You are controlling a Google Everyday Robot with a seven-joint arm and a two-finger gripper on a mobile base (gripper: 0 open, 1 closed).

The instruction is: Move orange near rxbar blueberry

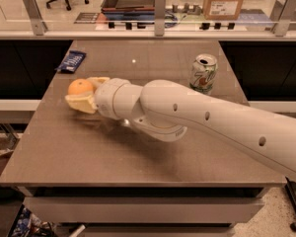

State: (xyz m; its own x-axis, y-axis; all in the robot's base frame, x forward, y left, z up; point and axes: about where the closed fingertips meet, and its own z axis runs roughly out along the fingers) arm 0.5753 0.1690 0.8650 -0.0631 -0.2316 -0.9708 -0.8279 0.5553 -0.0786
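The orange [80, 87] is round and sits between the pale yellow fingers [79, 104] of my gripper [83, 93], held just above the left part of the table. The gripper is shut on it at the end of the white arm, which reaches in from the right. The rxbar blueberry [70, 61], a flat dark blue wrapper with white lettering, lies at the table's far left edge, a short way behind and left of the orange.
A white-green soda can [203, 73] stands upright at the far right of the brown table [138, 157]. A glass rail with metal posts [159, 6] runs behind the table. Dark gaps flank the table on both sides.
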